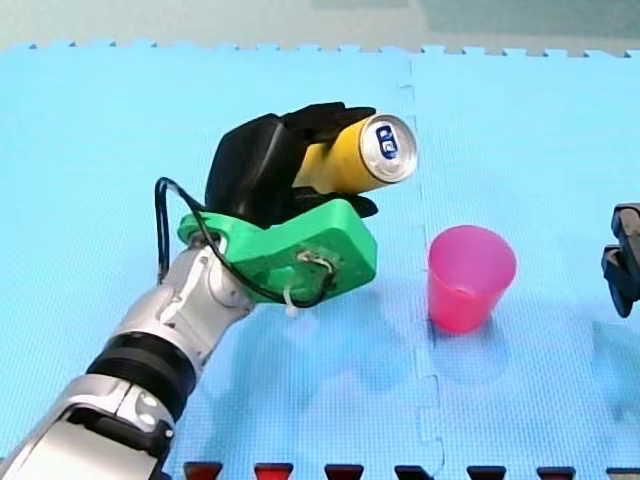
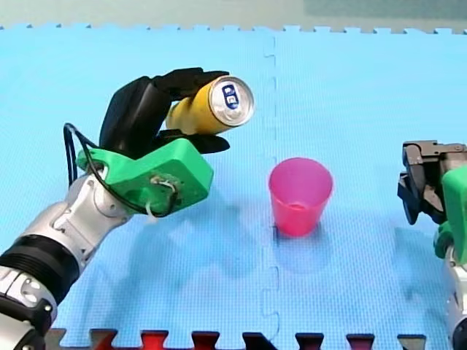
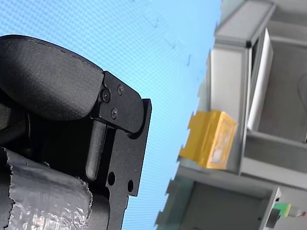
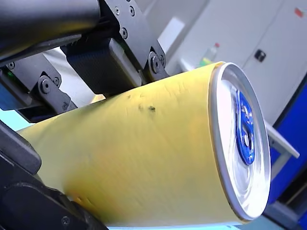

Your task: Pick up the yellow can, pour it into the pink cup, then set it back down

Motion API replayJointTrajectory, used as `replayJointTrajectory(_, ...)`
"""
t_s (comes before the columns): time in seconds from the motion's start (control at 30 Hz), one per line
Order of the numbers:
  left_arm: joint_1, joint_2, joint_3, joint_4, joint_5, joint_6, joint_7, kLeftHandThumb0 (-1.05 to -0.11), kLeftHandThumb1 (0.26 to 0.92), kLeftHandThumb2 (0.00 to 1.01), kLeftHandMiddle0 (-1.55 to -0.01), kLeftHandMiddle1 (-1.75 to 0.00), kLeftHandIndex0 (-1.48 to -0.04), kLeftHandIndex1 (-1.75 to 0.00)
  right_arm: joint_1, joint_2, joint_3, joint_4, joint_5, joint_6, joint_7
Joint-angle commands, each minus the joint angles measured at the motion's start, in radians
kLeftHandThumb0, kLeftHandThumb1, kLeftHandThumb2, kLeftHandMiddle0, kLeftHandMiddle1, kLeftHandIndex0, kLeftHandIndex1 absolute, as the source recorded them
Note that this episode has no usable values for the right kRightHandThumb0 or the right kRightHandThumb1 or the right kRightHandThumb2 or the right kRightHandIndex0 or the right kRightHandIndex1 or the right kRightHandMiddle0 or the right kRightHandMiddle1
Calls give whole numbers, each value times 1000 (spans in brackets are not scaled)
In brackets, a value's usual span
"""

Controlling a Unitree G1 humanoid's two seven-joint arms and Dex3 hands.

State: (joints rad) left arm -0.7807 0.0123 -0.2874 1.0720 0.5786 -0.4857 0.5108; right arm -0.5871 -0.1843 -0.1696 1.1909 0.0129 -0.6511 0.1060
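Sideways, left hand (image 1: 257, 170) clasps one yellow can (image 1: 350, 158); right hand (image 2: 423, 182), beyond one pink cup (image 1: 470, 280), grip unclear.

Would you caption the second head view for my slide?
Left hand holds yellow metal can tilted near pink plastic cup; right hand at right.

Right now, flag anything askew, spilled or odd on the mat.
Only the yellow can is askew: the left hand holds it tipped sideways, aloft beside the upright pink cup. No spill on the mat. The right hand is at its right edge.
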Motion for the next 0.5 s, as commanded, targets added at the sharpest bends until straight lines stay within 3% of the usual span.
replayJointTrajectory(0.0, -24, -6, -26, 4, 15, 6, 28, -373, 785, 4, -1317, -12, -1225, -5, -4, 2, 1, -2, 1, 4, -3)
replayJointTrajectory(0.47, -66, 7, -181, 48, 160, 51, 192, -392, 786, 1, -1339, -14, -1241, -5, 1, 22, 10, -12, -4, 1, -20)
